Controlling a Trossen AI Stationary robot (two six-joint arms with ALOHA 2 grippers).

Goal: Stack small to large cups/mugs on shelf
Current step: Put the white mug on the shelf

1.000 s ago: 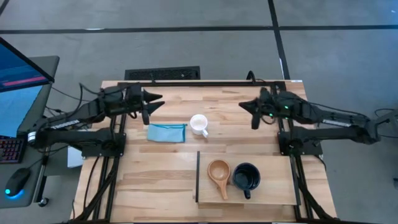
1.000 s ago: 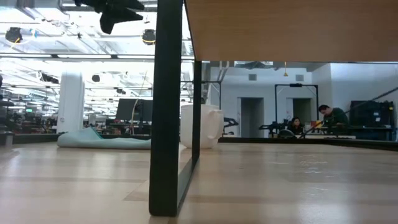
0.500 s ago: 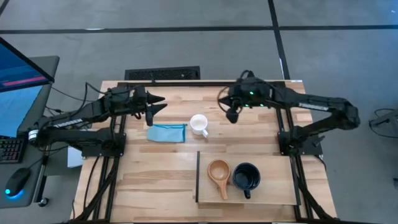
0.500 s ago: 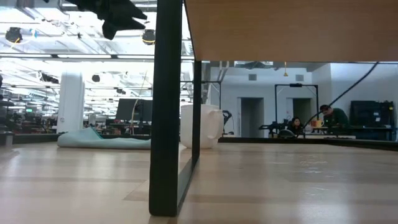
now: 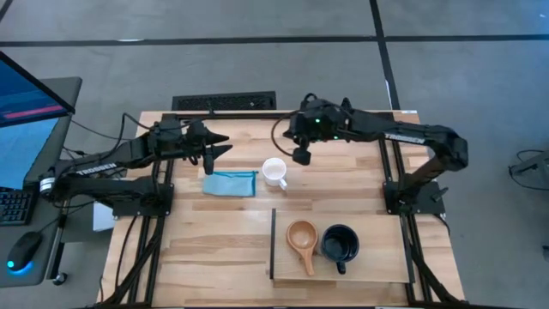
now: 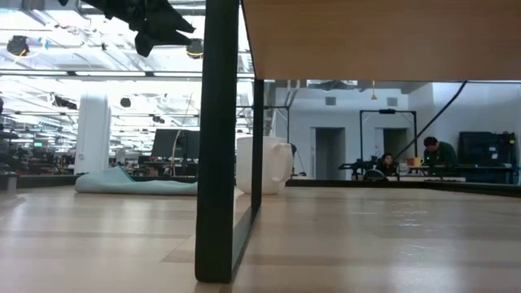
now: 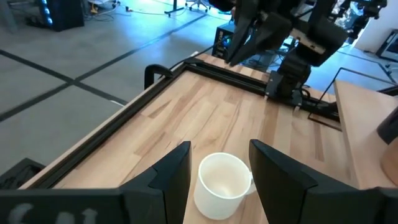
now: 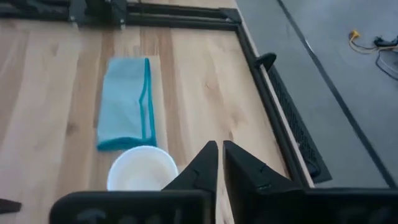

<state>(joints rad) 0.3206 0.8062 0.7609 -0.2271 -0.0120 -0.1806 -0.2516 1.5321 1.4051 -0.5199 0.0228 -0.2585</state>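
Observation:
The white mug (image 5: pixel 274 172) stands upright on its base on the planked table, also showing as the white mug (image 7: pixel 224 183) and the white mug (image 8: pixel 142 171). The tan wooden cup (image 5: pixel 302 236) and the black mug (image 5: pixel 340 245) sit on the shelf (image 5: pixel 377 253). My left gripper (image 5: pixel 219 146) is open and hangs in the air left of the white mug; in its wrist view the left gripper (image 7: pixel 219 146) frames the mug from a distance. My right gripper (image 5: pixel 300 155) is shut and hovers just beyond the mug's far right; its wrist view shows the right gripper (image 8: pixel 220 146).
A folded blue cloth (image 5: pixel 230 183) lies flat on the table left of the white mug. In the low view the shelf's underside (image 6: pixel 383 41) and its dark leg (image 6: pixel 220 138) block much of the scene. A black frame rail (image 5: pixel 257 113) runs along the far edge.
My right arm has swung from the table's right side toward the left, bringing its gripper close to the white mug's far right. My left gripper has edged a little to the right, toward the mug. The cups and cloth have stayed put.

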